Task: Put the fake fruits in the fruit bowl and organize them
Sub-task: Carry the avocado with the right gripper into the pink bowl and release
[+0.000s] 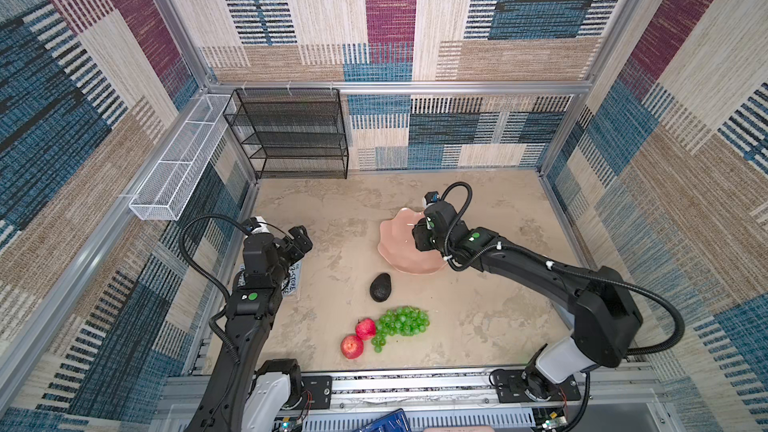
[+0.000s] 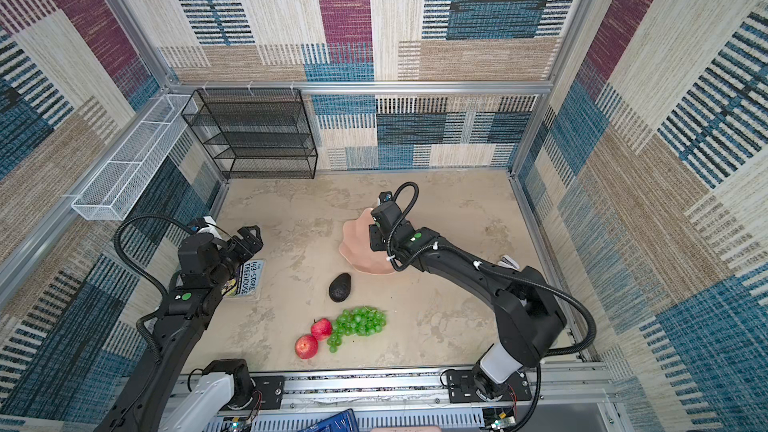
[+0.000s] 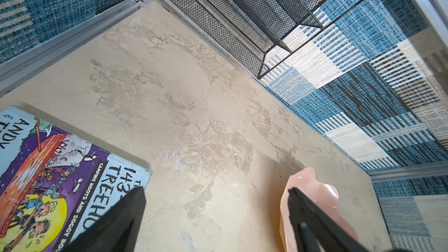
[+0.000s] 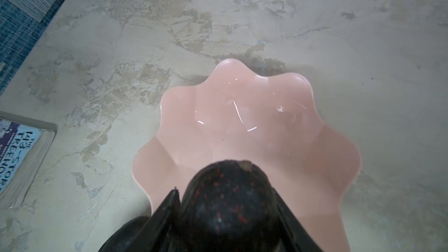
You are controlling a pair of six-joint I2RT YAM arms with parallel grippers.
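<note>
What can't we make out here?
Held avocado: seen only in the right wrist view; in both top views the right arm hides it.
Fruit bowl: partly under that arm in both top views.
Book: title partly under the left arm in both top views, cut off in wrist views.
Small white thing beside the right arm, in a top view: too small to identify.

Left arm (image 1: pixel 249 313) and right arm (image 1: pixel 536 263) are matte black with white base links (image 1: pixel 561 357). Ribbed black cables (image 1: pixel 680 326) loop along them, white-tied. Green dots (image 1: pixel 252 296) mark joints. Left gripper (image 3: pixel 215 190) has black wedge fingers (image 3: pixel 126 214).
</note>
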